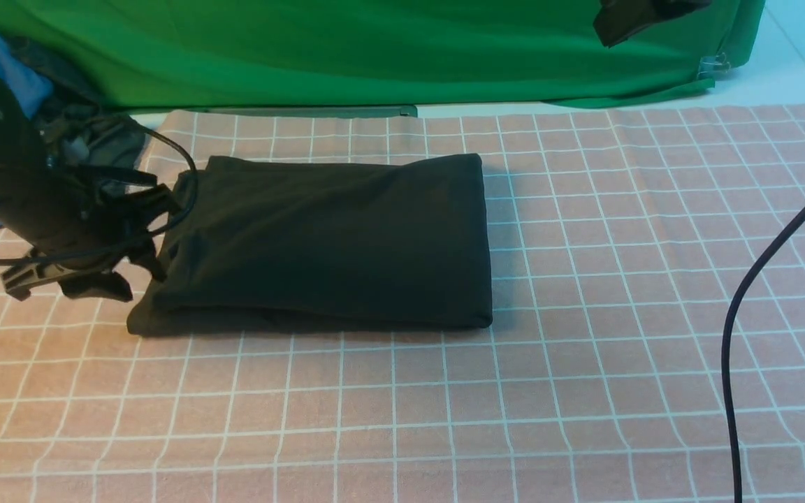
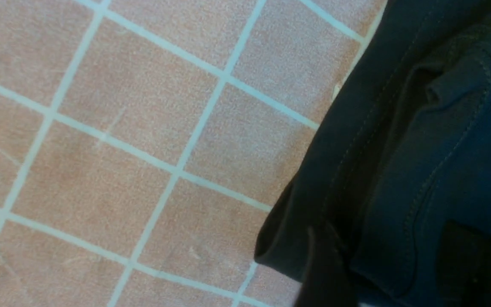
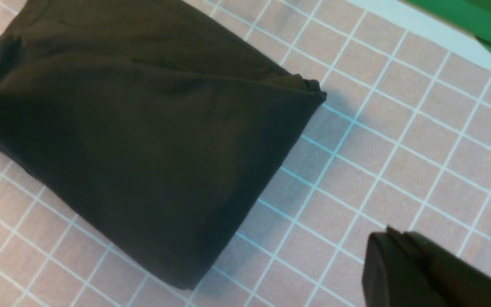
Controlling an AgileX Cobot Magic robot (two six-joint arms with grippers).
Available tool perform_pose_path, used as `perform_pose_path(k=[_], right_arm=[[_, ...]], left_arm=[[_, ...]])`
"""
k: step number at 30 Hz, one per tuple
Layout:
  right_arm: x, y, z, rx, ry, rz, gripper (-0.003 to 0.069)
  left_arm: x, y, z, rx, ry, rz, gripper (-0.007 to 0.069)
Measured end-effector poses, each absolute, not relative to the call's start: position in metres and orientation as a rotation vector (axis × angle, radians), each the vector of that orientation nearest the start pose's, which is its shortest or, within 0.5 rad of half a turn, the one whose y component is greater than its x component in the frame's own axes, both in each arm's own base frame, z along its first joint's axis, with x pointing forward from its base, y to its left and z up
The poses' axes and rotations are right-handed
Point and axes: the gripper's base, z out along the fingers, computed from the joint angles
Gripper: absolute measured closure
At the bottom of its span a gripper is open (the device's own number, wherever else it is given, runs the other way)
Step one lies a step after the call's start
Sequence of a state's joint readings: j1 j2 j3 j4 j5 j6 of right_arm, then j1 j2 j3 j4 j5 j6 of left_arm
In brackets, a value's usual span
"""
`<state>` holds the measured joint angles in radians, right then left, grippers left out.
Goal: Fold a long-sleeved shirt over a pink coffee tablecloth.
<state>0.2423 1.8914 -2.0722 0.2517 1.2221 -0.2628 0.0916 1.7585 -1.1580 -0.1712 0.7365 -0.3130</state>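
The left gripper (image 2: 399, 251) stands open at the near-left end of the long-sleeved shirt (image 1: 325, 244). In the left wrist view, its two fingers are parted, with folded black fabric visible between them. Neither finger is seen clamping the fabric; contact between the fingertips and the shirt cannot be confirmed. Stitched seams and layered edges of the shirt are visible just beside these fingers.

From the left fingers, the body of the shirt extends toward the robot's right as a compact, folded panel. It lies on the pink coffee tablecloth (image 1: 444, 412), whose white grid is exposed on the robot's side of the fingers and of the shirt.

The right gripper (image 3: 392, 232) is closed, its fingertips together, with nothing held. Its fingers are positioned apart from the shirt, above the cloth; the far-right end of the folded panel is the portion of the shirt nearer to them.

The green cloth (image 1: 374, 56) is located beyond the shirt, farther from the robot than the left fingers. The blue garment (image 1: 8, 59) and a dark garment (image 1: 84, 84) are located behind the left gripper, partly hidden by its arm.
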Motion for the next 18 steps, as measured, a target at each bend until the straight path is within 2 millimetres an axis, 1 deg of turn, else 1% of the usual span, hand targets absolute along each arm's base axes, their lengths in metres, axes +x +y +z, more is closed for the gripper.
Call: perform_pose_path(k=[2, 3, 4, 5, 6, 8, 9, 11, 13, 15, 16, 17, 18], right_arm=[[0.396, 0.12, 0.394, -0.613, 2.431, 0.334, 0.0608], [0.396, 0.121, 0.394, -0.613, 2.431, 0.335, 0.0608], [0.396, 0.121, 0.394, -0.612, 2.431, 0.341, 0.0607], [0.396, 0.121, 0.394, -0.612, 2.431, 0.347, 0.0606], [0.396, 0.121, 0.394, -0.611, 2.431, 0.347, 0.0606], [0.396, 0.122, 0.394, -0.605, 2.432, 0.359, 0.0605], [0.396, 0.122, 0.394, -0.604, 2.432, 0.363, 0.0604], [0.396, 0.122, 0.395, -0.602, 2.432, 0.367, 0.0602], [0.397, 0.123, 0.393, -0.597, 2.437, 0.374, 0.0601], [0.398, 0.123, 0.391, -0.594, 2.443, 0.375, 0.0598], [0.399, 0.123, 0.39, -0.591, 2.447, 0.373, 0.0595], [0.4, 0.122, 0.389, -0.588, 2.452, 0.355, 0.0592], [0.4, 0.122, 0.389, -0.585, 2.453, 0.352, 0.0591]], left_arm=[[0.351, 0.022, 0.194, -0.707, 2.757, -0.235, 0.0109], [0.352, 0.022, 0.192, -0.708, 2.76, -0.234, 0.0076], [0.354, 0.022, 0.186, -0.7, 2.775, -0.23, 0.0011], [0.355, 0.022, 0.18, -0.693, 2.79, -0.226, -0.0025], [0.355, 0.022, 0.179, -0.69, 2.792, -0.225, -0.0029], [0.357, 0.022, 0.168, -0.683, 2.819, -0.223, -0.0059], [0.358, 0.022, 0.167, -0.674, 2.823, -0.222, -0.0059], [0.358, 0.022, 0.167, -0.654, 2.825, -0.222, -0.0057], [0.359, 0.022, 0.166, -0.632, 2.831, -0.226, -0.0024], [0.359, 0.021, 0.165, -0.617, 2.834, -0.235, 0.0051], [0.359, 0.02, 0.165, -0.621, 2.833, -0.247, 0.0111], [0.36, 0.019, 0.164, -0.624, 2.831, -0.267, 0.0197], [0.36, 0.019, 0.164, -0.624, 2.83, -0.27, 0.0229]])
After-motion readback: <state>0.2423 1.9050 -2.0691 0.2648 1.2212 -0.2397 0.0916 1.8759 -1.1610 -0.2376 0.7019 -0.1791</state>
